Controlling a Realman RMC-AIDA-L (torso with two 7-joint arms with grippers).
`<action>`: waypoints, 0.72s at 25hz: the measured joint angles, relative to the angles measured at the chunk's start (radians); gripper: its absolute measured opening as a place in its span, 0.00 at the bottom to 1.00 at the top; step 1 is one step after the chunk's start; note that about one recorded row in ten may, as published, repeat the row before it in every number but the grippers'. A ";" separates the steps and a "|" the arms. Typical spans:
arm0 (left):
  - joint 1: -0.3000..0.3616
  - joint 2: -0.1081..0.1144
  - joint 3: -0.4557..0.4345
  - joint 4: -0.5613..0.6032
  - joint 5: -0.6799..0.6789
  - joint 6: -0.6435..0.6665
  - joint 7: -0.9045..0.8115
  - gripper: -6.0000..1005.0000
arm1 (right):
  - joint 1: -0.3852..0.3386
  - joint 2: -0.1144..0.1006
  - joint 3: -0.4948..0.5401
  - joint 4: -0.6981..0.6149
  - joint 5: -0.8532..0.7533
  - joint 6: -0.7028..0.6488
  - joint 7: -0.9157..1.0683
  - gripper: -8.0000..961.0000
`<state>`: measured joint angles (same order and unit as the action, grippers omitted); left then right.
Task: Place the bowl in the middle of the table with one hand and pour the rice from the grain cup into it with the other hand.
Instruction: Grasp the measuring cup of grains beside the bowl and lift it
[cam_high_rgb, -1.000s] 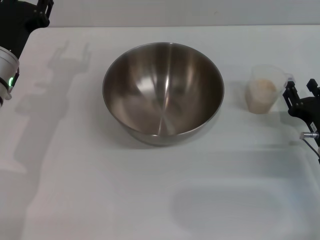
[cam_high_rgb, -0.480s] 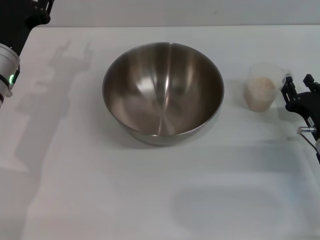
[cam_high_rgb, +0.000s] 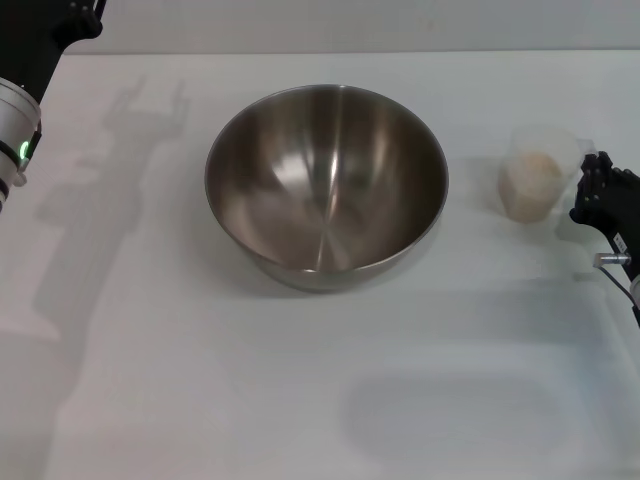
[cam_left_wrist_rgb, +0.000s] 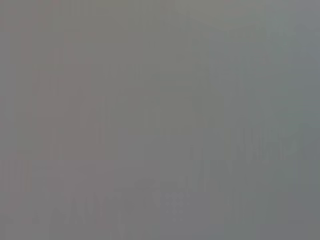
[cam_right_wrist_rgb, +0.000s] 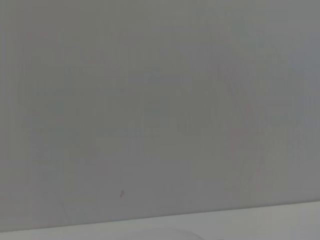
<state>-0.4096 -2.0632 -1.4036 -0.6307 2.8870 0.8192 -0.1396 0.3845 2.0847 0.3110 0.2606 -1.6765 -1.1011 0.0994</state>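
Head view shows the bowl (cam_high_rgb: 327, 185) upright near the middle of the table (cam_high_rgb: 200, 380), while the grain cup (cam_high_rgb: 537, 183) stands upright well off to its right with rice (cam_high_rgb: 534, 180) inside. At the right edge the right gripper (cam_high_rgb: 594, 192) is just beside the cup's handle side, its fingers close together, though a grip on the handle cannot be confirmed. Up in the far left corner the left gripper (cam_high_rgb: 75, 18) is raised off the table, mostly out of frame; whether it is apart or together cannot be told.
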 joint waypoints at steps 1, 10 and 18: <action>0.000 0.000 0.000 -0.001 0.000 0.000 0.000 0.53 | 0.000 0.000 -0.001 -0.001 0.000 0.000 0.000 0.15; 0.007 0.000 0.000 -0.003 0.000 0.018 0.000 0.53 | 0.001 -0.002 -0.007 -0.011 -0.009 -0.010 -0.009 0.02; 0.010 0.000 0.000 -0.003 0.000 0.024 -0.002 0.53 | -0.001 0.000 -0.005 -0.019 -0.008 -0.024 -0.009 0.01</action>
<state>-0.3992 -2.0632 -1.4036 -0.6336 2.8870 0.8434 -0.1417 0.3839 2.0845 0.3062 0.2419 -1.6849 -1.1255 0.0900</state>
